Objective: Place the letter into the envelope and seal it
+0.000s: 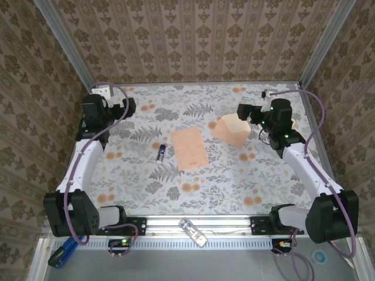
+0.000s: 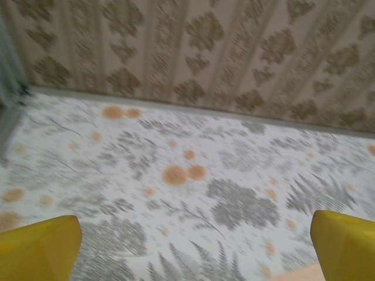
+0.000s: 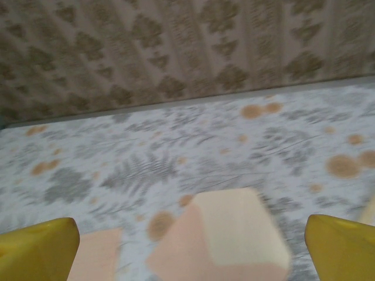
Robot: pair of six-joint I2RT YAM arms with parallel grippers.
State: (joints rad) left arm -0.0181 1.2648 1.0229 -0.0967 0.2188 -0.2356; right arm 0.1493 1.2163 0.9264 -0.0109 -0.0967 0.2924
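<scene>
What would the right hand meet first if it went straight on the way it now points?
Most likely the wallpapered back wall. The right hand is high above the table, so it would pass over the envelope.

Floral-print table cover (image 1: 234, 187). Small blue-and-white tube (image 1: 160, 152) lying left of centre. Clear vial (image 1: 193, 232) on near aluminium rail (image 1: 158, 223). Blue tool (image 1: 61, 253) at near-left corner. Damask wallpaper (image 1: 193, 41) behind.

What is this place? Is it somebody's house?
Likely not: it looks like a robot test booth. Wallpapered walls sit in a metal frame, and two robot arms are bolted to the metal rail at the flowery table's near edge.
</scene>
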